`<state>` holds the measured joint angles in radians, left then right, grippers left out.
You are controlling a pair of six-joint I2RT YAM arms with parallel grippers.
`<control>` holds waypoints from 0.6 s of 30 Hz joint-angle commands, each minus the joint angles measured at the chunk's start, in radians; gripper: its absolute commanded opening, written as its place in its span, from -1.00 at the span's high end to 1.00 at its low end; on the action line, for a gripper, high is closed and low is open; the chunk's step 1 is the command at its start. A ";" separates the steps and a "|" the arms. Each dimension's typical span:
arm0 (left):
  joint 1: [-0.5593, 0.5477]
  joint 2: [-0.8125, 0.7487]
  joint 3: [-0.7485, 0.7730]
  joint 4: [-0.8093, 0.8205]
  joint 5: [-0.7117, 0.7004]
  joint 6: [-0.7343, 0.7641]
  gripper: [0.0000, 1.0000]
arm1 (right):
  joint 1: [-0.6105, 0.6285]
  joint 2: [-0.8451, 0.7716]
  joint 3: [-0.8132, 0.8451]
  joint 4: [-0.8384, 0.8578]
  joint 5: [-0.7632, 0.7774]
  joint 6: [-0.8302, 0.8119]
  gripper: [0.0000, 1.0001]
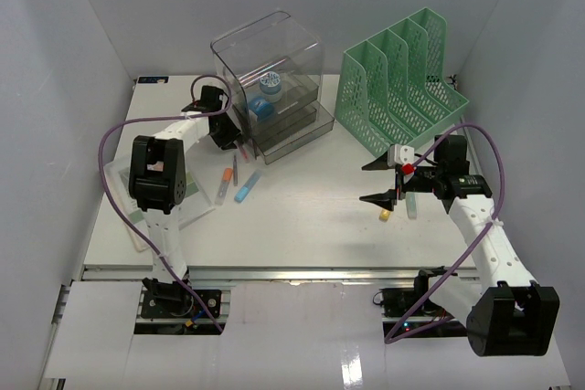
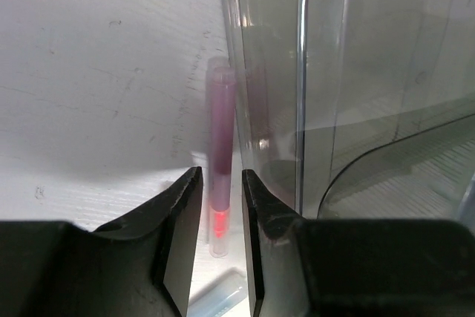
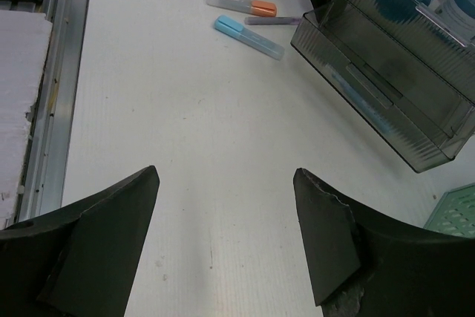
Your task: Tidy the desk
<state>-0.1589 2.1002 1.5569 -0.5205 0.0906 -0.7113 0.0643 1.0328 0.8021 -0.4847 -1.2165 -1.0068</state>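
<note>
The white desk [image 1: 302,235] holds loose pens beside the smoky drawer box [image 1: 270,66]. My left gripper [image 1: 228,139] reaches down by the box's front left corner. In the left wrist view my left gripper [image 2: 221,176] is narrowly open, and its fingers straddle a pink-purple pen [image 2: 221,131] that lies on the desk against the box wall [image 2: 267,109]. Small gaps show on both sides of the pen. My right gripper [image 1: 366,183] is wide open and empty above bare desk [image 3: 185,109], as the right wrist view [image 3: 226,172] also shows.
An orange-capped pen [image 1: 224,185] and a blue pen [image 1: 246,187] lie left of centre. The box's lower drawer [image 1: 292,130] is pulled out. A green mesh file rack [image 1: 402,79] stands back right. A clear folder [image 1: 151,212] lies at the left. A small yellow item [image 1: 385,216] lies under my right gripper.
</note>
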 commanded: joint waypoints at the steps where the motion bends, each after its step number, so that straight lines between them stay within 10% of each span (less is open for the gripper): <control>1: -0.002 0.003 0.066 -0.036 -0.026 0.037 0.22 | -0.020 -0.016 -0.001 -0.028 -0.058 -0.019 -0.59; 18: -0.002 0.093 0.140 -0.158 -0.100 0.107 0.26 | -0.052 -0.042 -0.005 -0.055 -0.096 -0.033 -0.59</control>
<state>-0.1570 2.1829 1.6779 -0.6238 0.0401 -0.6497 0.0189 1.0112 0.8021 -0.5136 -1.2616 -1.0244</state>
